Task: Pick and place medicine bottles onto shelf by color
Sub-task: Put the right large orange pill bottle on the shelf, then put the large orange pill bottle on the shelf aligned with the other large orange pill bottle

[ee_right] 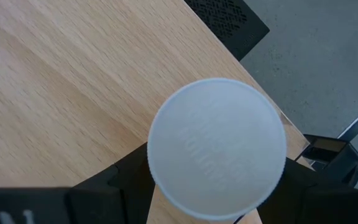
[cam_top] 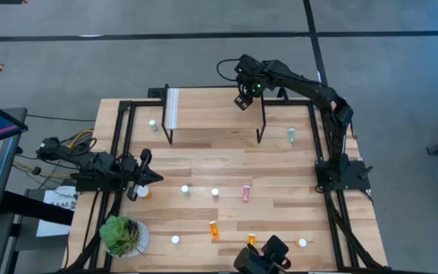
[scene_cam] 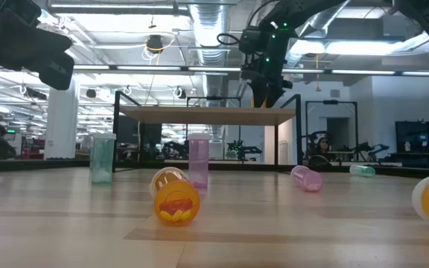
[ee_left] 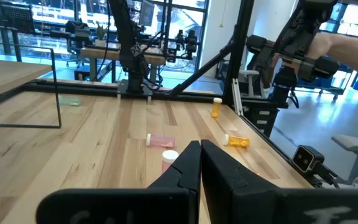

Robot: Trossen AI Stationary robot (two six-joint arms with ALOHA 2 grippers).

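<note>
My right gripper [cam_top: 242,100] is over the far right part of the shelf [cam_top: 215,116], a light wood plank on black legs with a white strip [cam_top: 172,109] at its left end. It is part open around a bottle whose white cap [ee_right: 216,146] faces the wrist camera; its body looks orange in the low view [scene_cam: 261,97]. My left gripper [cam_top: 147,177] is shut and empty at the table's left side, beside an orange bottle [cam_top: 143,194]. Other bottles stand or lie on the table: green [cam_top: 152,122], green lying [cam_top: 290,135], pink lying [cam_top: 245,192], orange lying [cam_top: 214,228]. My right gripper pinches the bottle between its two fingers [ee_right: 120,180], which sit on opposite sides of the body just under the cap's rim [ee_right: 157,171]. The fingers come from above, pointing down. The bottle stands upright at the shelf top; I cannot tell whether its base touches the plank.
A green potted plant [cam_top: 122,234] stands at the near left corner. A black metal frame [cam_top: 120,137] runs around the table. A dark device [cam_top: 265,255] sits at the near edge. The shelf's plank left of the gripper is bare. More bottles lie near the front [cam_top: 303,243].
</note>
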